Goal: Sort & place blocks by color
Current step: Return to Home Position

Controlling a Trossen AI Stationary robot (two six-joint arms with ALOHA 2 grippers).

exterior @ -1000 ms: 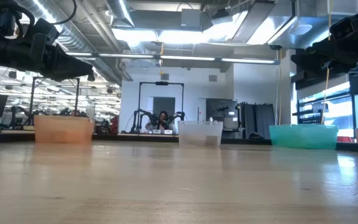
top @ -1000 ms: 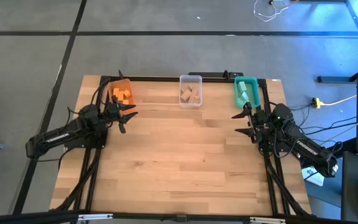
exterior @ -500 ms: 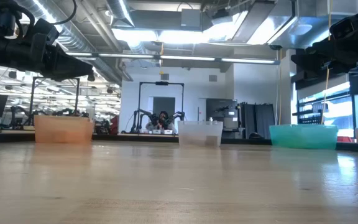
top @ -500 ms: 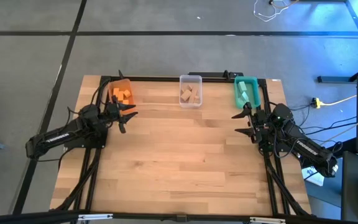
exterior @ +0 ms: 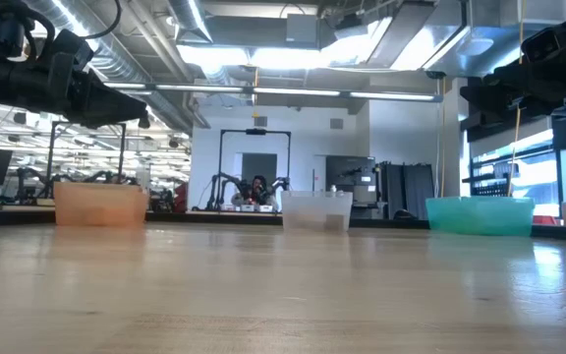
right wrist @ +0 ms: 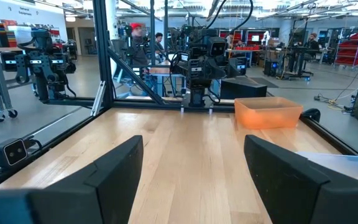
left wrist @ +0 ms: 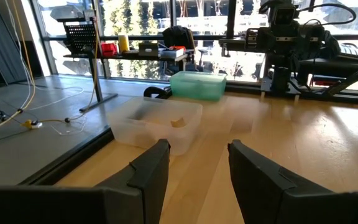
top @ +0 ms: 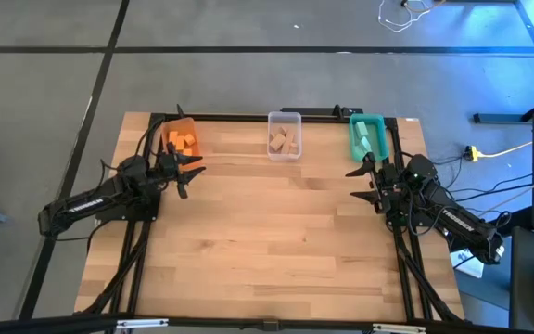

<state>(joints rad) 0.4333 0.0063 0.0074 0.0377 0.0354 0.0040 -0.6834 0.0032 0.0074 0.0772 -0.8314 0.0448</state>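
Orange blocks (top: pixel 184 142) lie in the orange bin (top: pixel 176 130) at the far left. Light wood blocks (top: pixel 284 141) lie in the clear bin (top: pixel 284 119), and teal blocks (top: pixel 365 139) in the teal bin (top: pixel 354 147) at the far right. My left gripper (top: pixel 191 174) hovers level just near of the orange bin, open, with nothing between its fingers (left wrist: pixel 151 174). My right gripper (top: pixel 356 184) hovers level just near of the teal bin, open wide and holding nothing (right wrist: pixel 194 168).
The three bins stand in a row along the table's far edge (exterior: pixel 100 205) (exterior: pixel 316 209) (exterior: pixel 480 214). A black frame (top: pixel 248 117) runs along the table's edges. Bare wooden tabletop (top: pixel 267 232) stretches between the arms and toward the near edge.
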